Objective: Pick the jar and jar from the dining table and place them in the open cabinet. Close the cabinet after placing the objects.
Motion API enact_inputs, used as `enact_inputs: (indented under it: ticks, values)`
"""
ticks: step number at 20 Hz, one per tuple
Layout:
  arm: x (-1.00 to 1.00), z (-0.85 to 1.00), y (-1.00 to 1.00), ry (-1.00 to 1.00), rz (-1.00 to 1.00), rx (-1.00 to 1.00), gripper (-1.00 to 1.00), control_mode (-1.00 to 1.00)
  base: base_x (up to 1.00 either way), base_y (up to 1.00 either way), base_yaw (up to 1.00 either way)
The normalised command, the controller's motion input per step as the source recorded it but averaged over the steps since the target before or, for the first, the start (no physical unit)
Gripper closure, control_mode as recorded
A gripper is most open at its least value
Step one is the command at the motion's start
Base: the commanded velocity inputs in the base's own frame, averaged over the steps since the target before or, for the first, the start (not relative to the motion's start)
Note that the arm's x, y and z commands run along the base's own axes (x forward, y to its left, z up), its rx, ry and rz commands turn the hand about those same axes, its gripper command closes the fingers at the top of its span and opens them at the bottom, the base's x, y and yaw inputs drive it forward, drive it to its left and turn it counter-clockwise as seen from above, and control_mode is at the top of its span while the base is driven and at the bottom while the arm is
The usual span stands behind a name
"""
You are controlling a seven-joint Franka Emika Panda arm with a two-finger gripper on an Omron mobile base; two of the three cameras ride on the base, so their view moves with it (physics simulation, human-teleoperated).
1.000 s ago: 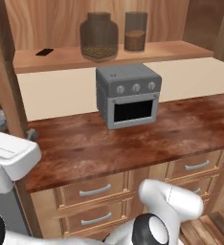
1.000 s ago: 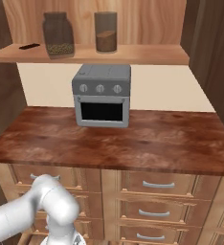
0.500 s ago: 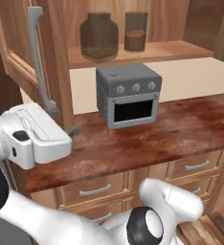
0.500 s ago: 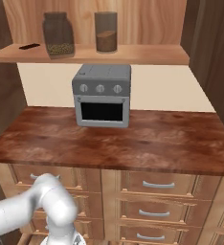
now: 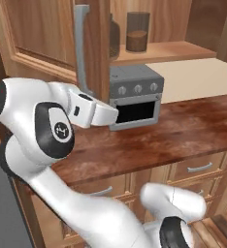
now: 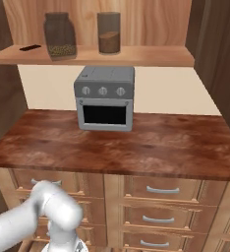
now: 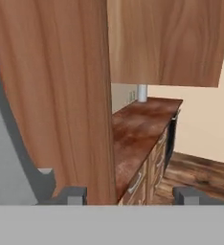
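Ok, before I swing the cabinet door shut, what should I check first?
1. Slim jar and wide jar upright on the cabinet shelf: ok.
2. Jars set back from the shelf's front edge: cannot tell.
3. Cabinet door edge between the gripper fingertips: ok.
4. Fingers touching the door: cannot tell.
5. Toaster oven below the shelf, out of the door's sweep: ok.

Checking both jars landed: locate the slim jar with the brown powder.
The slim jar stands on the cabinet shelf, right of the wider jar, above the grey oven.
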Motion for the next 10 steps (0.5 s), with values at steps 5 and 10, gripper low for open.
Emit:
enact_inputs:
  ticks: [5, 10]
  values:
    - [0.87, -0.63, -0.83, -0.02, 0.58, -0.11, -1.00, -1.00, 0.00, 0.00, 0.00]
    - [0.85, -0.77, -0.57, -0.04, 0.69, -0.21, -1.00, -1.00, 0.00, 0.00, 0.00]
